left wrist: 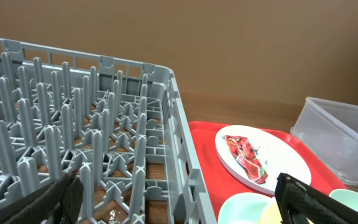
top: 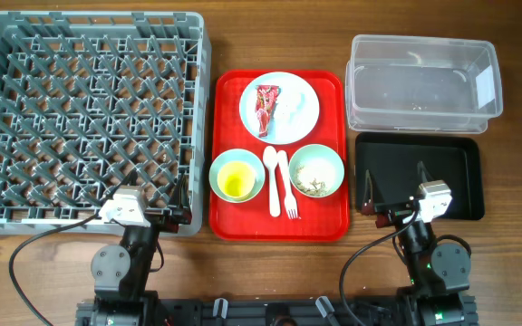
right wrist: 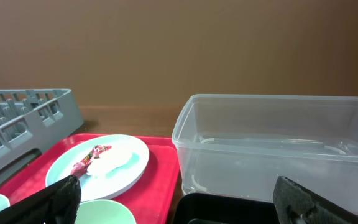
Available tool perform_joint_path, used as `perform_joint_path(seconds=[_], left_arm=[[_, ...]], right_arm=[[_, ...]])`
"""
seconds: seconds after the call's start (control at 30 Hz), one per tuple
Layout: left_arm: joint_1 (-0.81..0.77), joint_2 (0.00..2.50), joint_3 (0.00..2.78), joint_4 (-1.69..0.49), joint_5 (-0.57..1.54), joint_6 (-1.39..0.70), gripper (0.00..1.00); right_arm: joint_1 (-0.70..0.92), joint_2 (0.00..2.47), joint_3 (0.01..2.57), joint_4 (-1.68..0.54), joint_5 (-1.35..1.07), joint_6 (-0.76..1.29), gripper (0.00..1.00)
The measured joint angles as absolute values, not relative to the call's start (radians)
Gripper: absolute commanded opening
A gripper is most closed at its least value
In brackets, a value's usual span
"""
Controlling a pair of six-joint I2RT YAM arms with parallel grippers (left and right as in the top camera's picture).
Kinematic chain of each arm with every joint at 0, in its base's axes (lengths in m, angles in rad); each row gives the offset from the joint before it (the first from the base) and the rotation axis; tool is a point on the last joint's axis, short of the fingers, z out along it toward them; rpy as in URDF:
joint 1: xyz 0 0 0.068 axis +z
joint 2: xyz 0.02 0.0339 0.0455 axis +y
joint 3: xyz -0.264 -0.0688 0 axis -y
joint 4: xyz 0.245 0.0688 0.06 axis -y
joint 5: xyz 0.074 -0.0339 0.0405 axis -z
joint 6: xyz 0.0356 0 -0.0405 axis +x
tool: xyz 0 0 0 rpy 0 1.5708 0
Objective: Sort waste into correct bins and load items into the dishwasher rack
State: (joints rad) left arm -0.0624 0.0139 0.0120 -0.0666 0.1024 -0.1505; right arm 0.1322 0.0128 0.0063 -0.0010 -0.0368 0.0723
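Note:
The grey dishwasher rack (top: pixel 89 118) fills the left side. On the red serving tray (top: pixel 279 226) a white plate (top: pixel 304 91) holds the red wrapper (top: pixel 266 109) and the white napkin (top: pixel 294 107). One mint bowl (top: pixel 216 172) holds the yellow cup (top: pixel 236 181). The other mint bowl (top: pixel 335 163) holds beige scraps (top: pixel 314 177). The white spoon (top: pixel 272 172) and fork (top: pixel 288 186) lie between the bowls. The clear tub (top: pixel 421 81) stands behind the black tray (top: pixel 451 163). My left gripper (top: pixel 143 195) is open over the rack's near right corner. My right gripper (top: pixel 395 186) is open over the black tray's near left part.
In the left wrist view the rack's pegs (left wrist: pixel 104 124) stand close in front, with the plate (left wrist: pixel 278 155) to the right. In the right wrist view the tub (right wrist: pixel 278 143) is straight ahead and the plate (right wrist: pixel 129 162) is to the left. Bare wooden table surrounds everything.

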Motion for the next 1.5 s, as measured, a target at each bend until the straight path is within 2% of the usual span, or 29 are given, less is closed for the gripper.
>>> perform_joint_path(seconds=[1.3,1.5], left_arm=[[-0.062,0.014,0.012,-0.067,0.102,-0.151,1.00],[-0.062,0.015,0.014,-0.075,0.102,-0.173,1.00]], right_arm=[[0.132,0.014,0.006,-0.001,-0.037,0.119,1.00],[0.132,0.052,0.080,-0.158,-0.037,0.127,1.00]])
